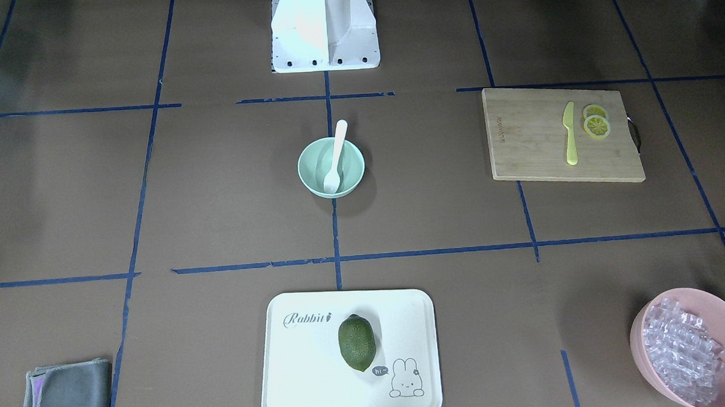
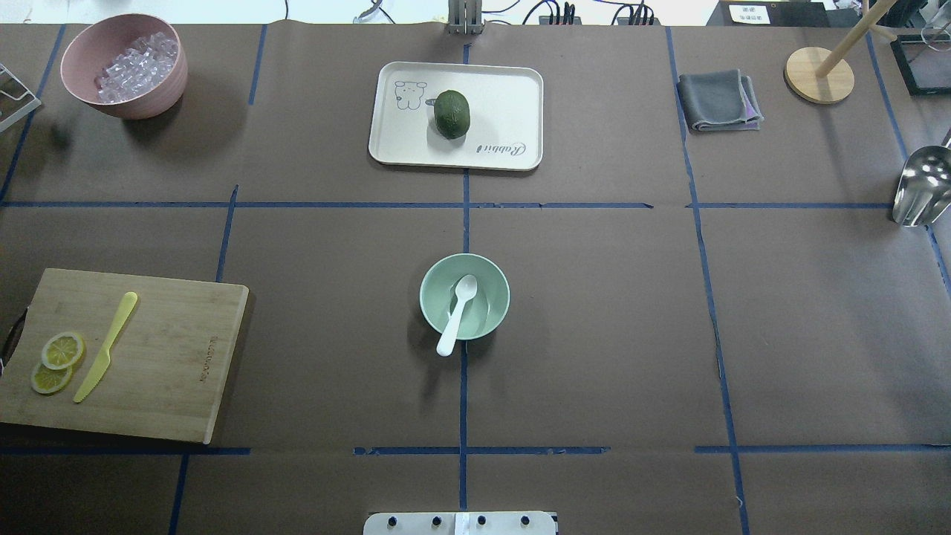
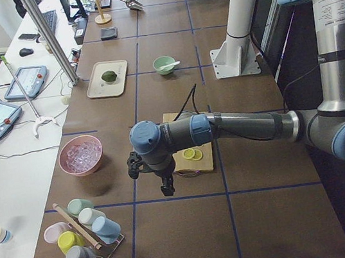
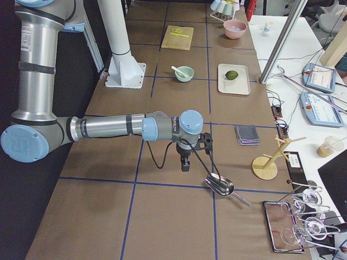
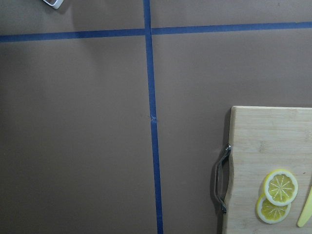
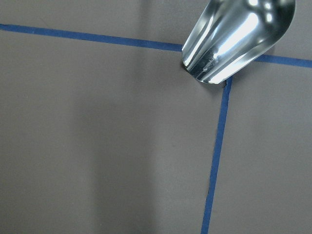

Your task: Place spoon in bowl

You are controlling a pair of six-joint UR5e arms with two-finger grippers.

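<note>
The white spoon (image 1: 336, 157) lies in the mint-green bowl (image 1: 310, 167) at the table's middle, scoop down inside and handle resting over the rim on the robot's side. They also show in the overhead view, spoon (image 2: 456, 315) and bowl (image 2: 492, 293). The left gripper (image 3: 166, 186) hangs over the table's left end beside the cutting board, far from the bowl. The right gripper (image 4: 185, 164) hangs over the right end near a metal scoop. Both grippers show only in the side views, and both are open.
A wooden cutting board (image 2: 171, 357) holds a yellow knife (image 2: 106, 346) and lemon slices (image 2: 56, 360). A white tray (image 2: 498, 96) holds a green avocado (image 2: 452, 114). There is also a pink bowl of ice pieces (image 2: 124, 65), a grey cloth (image 2: 719, 100) and a metal scoop (image 2: 920, 186).
</note>
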